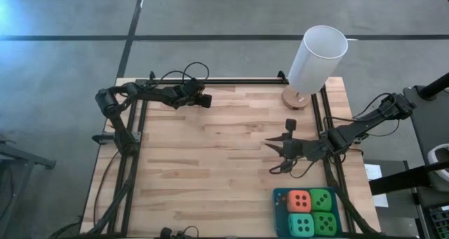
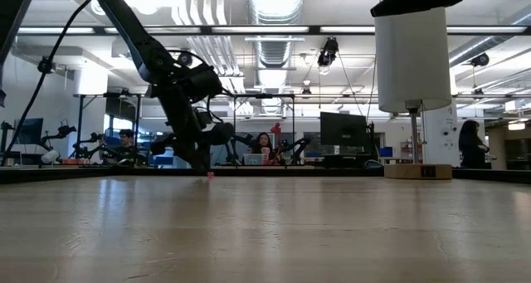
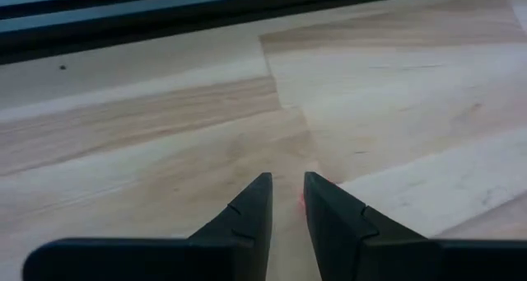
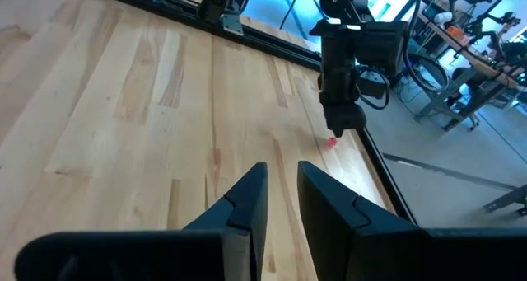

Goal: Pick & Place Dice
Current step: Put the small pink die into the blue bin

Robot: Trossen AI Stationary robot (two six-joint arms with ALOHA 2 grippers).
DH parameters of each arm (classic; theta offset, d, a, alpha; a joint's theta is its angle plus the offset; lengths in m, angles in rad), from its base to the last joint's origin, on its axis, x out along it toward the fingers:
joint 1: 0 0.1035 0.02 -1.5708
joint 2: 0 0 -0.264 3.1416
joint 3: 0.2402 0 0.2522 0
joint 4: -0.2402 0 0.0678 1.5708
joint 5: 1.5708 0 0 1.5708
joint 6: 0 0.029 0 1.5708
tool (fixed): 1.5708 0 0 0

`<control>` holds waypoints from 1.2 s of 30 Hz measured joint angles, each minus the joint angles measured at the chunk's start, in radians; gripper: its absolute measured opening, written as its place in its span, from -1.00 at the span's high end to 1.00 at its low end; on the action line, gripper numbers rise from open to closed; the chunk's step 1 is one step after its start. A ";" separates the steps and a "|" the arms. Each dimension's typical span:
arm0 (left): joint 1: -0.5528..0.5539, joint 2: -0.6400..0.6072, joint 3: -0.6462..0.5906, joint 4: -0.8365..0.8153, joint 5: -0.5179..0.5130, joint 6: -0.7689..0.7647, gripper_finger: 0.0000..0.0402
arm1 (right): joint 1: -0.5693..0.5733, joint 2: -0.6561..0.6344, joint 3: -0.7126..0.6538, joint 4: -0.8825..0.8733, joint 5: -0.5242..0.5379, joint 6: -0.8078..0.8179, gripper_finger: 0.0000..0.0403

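Note:
Four dice sit in a teal tray (image 1: 278, 197) at the table's near right corner: an orange-red one (image 1: 299, 200), a green one (image 1: 321, 199), a turquoise one (image 1: 302, 223) and a second green one (image 1: 324, 223). My right gripper (image 1: 272, 153) (image 4: 282, 178) hovers over bare wood, farther from the near edge than the tray, slightly open and holding nothing. My left gripper (image 1: 208, 101) (image 3: 286, 186) is near the table's far edge, low over the wood, open and empty. It also shows in the right wrist view (image 4: 342, 124).
A tall white cylinder (image 1: 317, 57) (image 2: 412, 59) stands on a round wooden base (image 1: 295, 97) at the far right corner. A small red spot (image 4: 332, 142) lies on the wood below my left gripper. Black rails (image 1: 326, 120) frame the table. Bare wood spans the middle.

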 joint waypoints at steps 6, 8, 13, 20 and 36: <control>0.002 0.000 0.000 0.017 -0.043 0.000 0.61 | 0.000 0.000 0.000 0.000 0.000 -0.005 0.69; 0.002 0.000 0.000 0.018 -0.050 0.000 0.61 | 0.000 0.000 0.000 0.000 0.000 -0.005 0.69; 0.002 0.000 0.000 0.020 -0.053 0.000 0.61 | 0.000 0.000 0.000 0.000 0.000 -0.005 0.69; -0.003 0.070 0.000 0.063 -0.048 0.000 0.61 | 0.000 0.000 0.000 0.000 0.000 -0.006 0.69; -0.062 0.082 0.001 0.082 -0.027 -0.019 0.61 | 0.000 0.000 0.000 0.005 0.000 -0.024 0.69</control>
